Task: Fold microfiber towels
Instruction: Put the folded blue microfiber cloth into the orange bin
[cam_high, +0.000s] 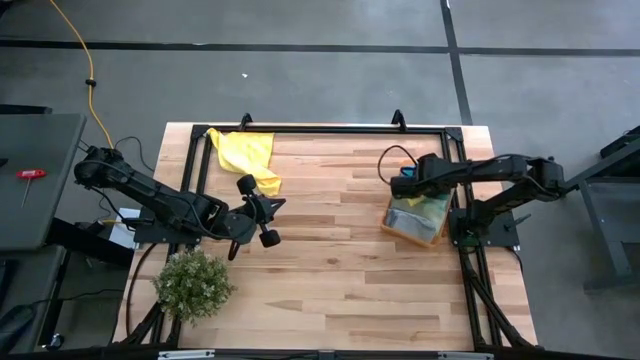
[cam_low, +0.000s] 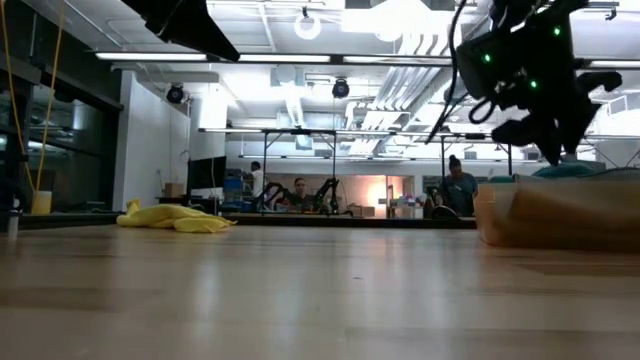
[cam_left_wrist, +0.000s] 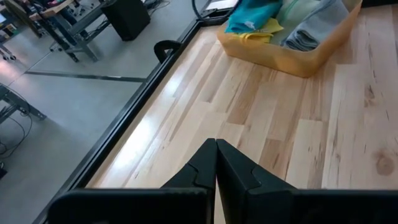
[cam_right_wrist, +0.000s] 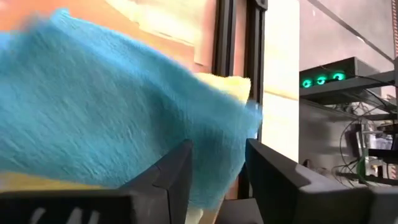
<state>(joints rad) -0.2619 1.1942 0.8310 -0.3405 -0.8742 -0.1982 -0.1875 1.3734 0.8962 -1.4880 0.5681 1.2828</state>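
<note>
- Yellow microfiber towel (cam_high: 247, 153) lies crumpled at the far left corner of my counter (cam_high: 330, 280), spread loosely and unfolded; I judge it sits there as the next piece to be folded.
- Bushy green plant (cam_high: 192, 284) stands at the near left edge, clear of the working area.
- My left gripper (cam_left_wrist: 216, 163) hovers over bare wood just right of the plant with its jaws pressed together and holding nothing; I read it as waiting.
- Further right, the orange bin (cam_high: 415, 218) holds the remaining towels (cam_left_wrist: 283, 22) in a bunched heap: teal, yellow, pale green and grey, soft and rumpled.
- My right gripper (cam_right_wrist: 217, 177) is down at the bin with its jaws apart, and the fuzzy teal towel (cam_right_wrist: 106, 118) fills the gap between them; I cannot tell whether it is gripped or loose. I judge this arm is at the bin to handle that cloth.
</note>
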